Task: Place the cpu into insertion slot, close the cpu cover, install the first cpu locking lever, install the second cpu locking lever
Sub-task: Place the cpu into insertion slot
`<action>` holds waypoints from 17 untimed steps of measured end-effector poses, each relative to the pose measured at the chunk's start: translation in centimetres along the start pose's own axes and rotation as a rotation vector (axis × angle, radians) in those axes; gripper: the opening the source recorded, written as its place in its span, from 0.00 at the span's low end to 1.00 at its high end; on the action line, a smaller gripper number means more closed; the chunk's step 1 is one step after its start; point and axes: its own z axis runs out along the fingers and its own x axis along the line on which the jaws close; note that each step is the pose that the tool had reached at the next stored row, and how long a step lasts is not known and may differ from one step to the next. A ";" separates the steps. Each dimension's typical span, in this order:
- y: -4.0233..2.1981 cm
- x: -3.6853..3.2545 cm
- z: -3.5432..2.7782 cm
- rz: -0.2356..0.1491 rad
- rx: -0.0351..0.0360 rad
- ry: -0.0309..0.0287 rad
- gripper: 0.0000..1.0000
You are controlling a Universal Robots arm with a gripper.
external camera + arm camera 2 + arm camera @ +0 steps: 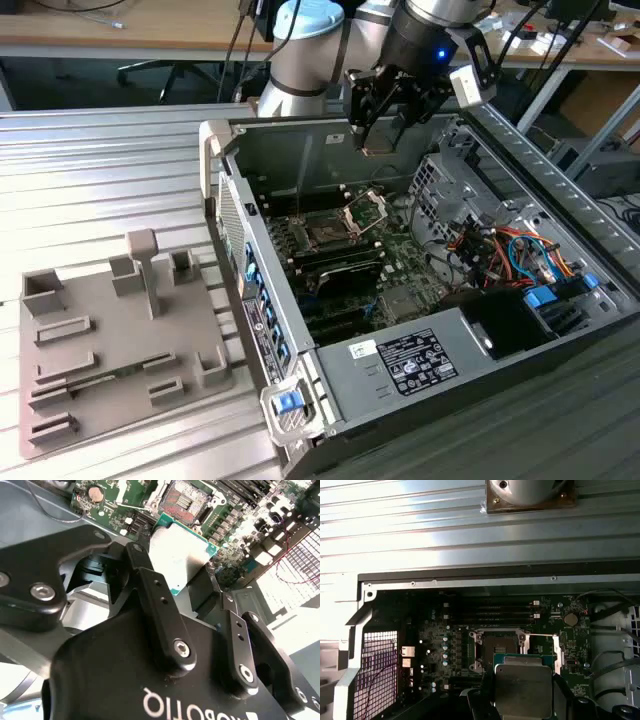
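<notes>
My gripper (378,140) hangs above the open computer case, shut on the cpu (378,149), which is clear of the board. In both wrist views the cpu (177,555) (522,685) shows its silvery top and green rim between the black fingers (150,592). The insertion slot (325,233) lies bare on the motherboard below, toward the exterior view's left of the gripper, and its dark contact field (185,499) (497,646) shows past the chip. The cpu cover (365,208), a silvery frame, stands tilted open at the slot's edge.
The case walls (300,135) ring the motherboard. A drive cage and coloured cables (500,245) crowd the exterior view's right, and black memory slots (335,270) lie beside the slot. A grey fixture plate (110,345) with several holders sits outside on the ribbed table.
</notes>
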 end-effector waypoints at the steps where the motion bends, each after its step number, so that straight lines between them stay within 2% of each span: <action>1: 0.00 0.00 0.00 0.001 0.0000 0.0000 0.55; 17: -0.03 -0.01 0.33 0.009 -0.0001 -0.0008 0.55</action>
